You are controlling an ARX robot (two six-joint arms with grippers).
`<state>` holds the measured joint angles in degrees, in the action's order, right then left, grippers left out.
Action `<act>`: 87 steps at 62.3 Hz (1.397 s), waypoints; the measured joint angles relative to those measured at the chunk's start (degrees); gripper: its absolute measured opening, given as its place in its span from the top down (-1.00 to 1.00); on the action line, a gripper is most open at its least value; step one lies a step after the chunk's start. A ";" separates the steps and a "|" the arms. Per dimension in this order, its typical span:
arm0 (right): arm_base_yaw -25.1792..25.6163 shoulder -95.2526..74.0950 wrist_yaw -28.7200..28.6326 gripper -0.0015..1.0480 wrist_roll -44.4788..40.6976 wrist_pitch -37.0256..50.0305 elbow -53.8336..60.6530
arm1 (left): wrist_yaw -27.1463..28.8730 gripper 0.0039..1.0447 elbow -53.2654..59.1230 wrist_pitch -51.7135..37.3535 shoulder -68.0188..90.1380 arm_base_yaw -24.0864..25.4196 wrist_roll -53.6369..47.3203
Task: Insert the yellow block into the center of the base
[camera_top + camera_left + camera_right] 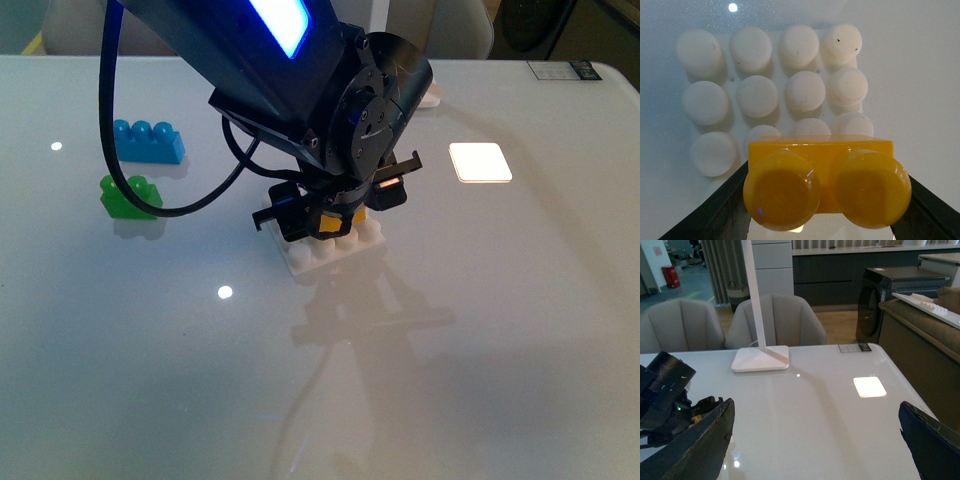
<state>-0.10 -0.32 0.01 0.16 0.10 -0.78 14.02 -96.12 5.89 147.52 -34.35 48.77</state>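
My left gripper (335,212) is shut on the yellow block (330,223), which hangs directly over the white studded base (335,252) in the middle of the table. In the left wrist view the yellow block (826,184) fills the near part, its two round studs facing the camera, clamped between dark fingers (715,215) on both sides. The base (785,125) lies just beyond it, with its stud rows showing and its nearest row partly covered by the block. My right gripper (817,445) is open and held level, looking across the table, far from the base.
A blue three-stud brick (148,141) and a green brick (130,195) lie at the left. A glowing white square (480,162) sits to the right of the base. A white lamp foot (760,358) stands at the table's far side, with chairs behind it.
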 joint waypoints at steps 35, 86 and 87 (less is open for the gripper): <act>0.00 0.00 0.00 -0.83 0.00 0.00 0.00 | 0.98 -0.21 -0.72 0.02 0.79 0.24 -0.59; 0.00 0.00 0.00 -0.83 0.00 0.00 0.00 | 2.32 -0.21 -3.41 2.45 2.27 0.31 -2.89; 0.02 0.00 0.00 -0.83 0.00 0.00 0.00 | 2.34 -0.21 -3.48 2.80 2.27 0.31 -2.89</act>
<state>-0.08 -0.32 0.01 0.16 0.10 -0.78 16.36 -99.59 8.69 149.80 -34.04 45.89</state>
